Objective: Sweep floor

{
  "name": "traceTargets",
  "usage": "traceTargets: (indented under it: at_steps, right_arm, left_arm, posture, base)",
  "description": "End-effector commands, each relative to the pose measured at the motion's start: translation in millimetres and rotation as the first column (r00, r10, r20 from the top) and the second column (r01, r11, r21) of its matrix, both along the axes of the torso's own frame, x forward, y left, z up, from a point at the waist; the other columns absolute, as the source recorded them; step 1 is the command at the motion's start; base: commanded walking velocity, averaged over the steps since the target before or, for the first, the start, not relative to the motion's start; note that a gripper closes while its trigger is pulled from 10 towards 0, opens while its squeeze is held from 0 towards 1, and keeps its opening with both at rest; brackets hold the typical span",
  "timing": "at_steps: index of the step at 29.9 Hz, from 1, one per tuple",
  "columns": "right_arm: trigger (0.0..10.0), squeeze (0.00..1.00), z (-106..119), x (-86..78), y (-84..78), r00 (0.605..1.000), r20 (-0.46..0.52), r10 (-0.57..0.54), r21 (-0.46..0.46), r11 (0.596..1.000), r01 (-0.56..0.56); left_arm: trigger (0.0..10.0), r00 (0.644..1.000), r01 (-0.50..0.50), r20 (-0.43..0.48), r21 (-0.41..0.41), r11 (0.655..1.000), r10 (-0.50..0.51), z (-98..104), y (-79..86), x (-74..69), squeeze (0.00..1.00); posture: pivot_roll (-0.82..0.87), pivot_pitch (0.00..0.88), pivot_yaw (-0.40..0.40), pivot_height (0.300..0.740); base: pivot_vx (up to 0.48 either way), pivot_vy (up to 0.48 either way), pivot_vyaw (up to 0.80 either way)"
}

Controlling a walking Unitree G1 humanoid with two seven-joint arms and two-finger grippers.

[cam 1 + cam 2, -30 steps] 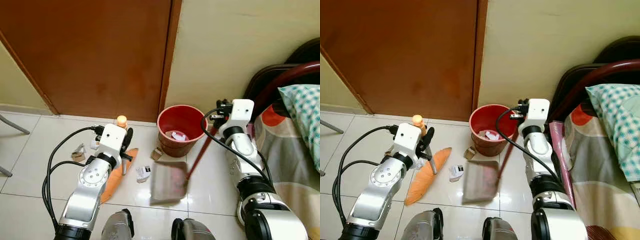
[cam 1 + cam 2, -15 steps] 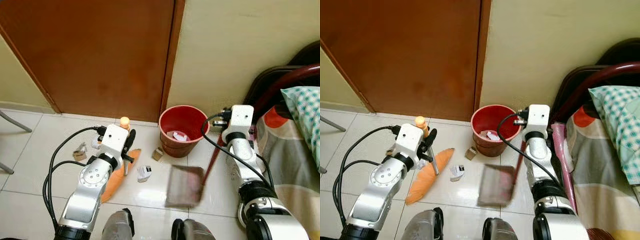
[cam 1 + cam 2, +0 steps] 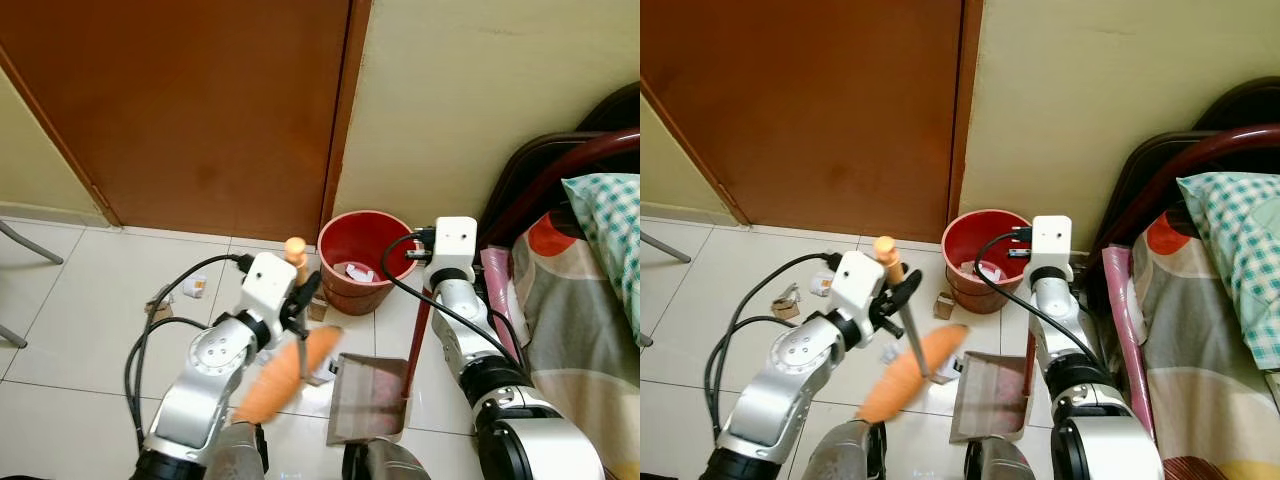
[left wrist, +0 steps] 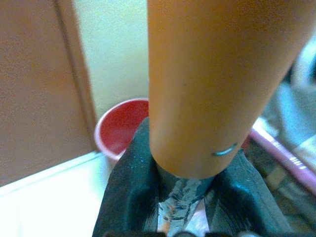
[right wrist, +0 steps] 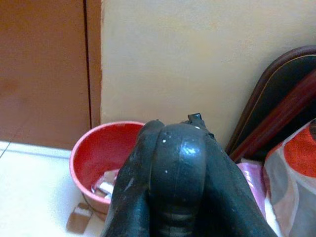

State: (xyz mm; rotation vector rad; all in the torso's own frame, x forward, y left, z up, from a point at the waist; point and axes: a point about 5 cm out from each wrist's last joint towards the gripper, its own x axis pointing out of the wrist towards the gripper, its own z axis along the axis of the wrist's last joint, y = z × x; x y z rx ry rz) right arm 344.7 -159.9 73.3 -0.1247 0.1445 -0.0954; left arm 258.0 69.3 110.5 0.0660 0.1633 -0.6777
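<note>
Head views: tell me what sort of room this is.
Probably a bedroom at home: a bed with a patterned sheet and checked pillow stands beside a wooden door, on a tiled floor with a red bin.

No legible txt, labels or nos. anywhere.

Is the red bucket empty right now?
No, the red bucket by the wall has white scraps of paper lying at its bottom.
</note>
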Motion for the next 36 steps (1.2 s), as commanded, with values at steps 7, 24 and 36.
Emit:
traceTargets:
  at_steps: [7,24,36]
  right_arm:
    - [10.0,0.00,-1.8,2.8,8.4,0.998,-0.045,0.036,0.016,0.999,-0.036]
    - [10.0,0.00,-9.1,-3.8,6.4,0.998,-0.051,0.035,0.057,0.998,-0.032]
    - [10.0,0.00,7.4,-4.7,6.8,0.994,0.056,0.090,0.121,0.988,-0.096]
  left_arm:
    - [10.0,0.993,0.116,0.060,-0.207,0.971,-0.106,39.1,-33.9,3.5,0.00]
    - [10.0,0.912,-0.284,0.236,-0.231,0.931,0.336,81.2,76.3,35.7,0.00]
    - [10.0,0.897,-0.372,0.188,-0.163,0.914,0.399,55.8,96.5,21.7,0.00]
  posture:
    - [0.11,0.121,-0.113,0.740]
    - [0.12,0.133,-0.099,0.740]
    - [0.11,0.144,-0.098,0.740]
  base:
    - [0.000,0.000,0.00]
    - [0.000,0.000,0.00]
    - [0.000,0.000,0.00]
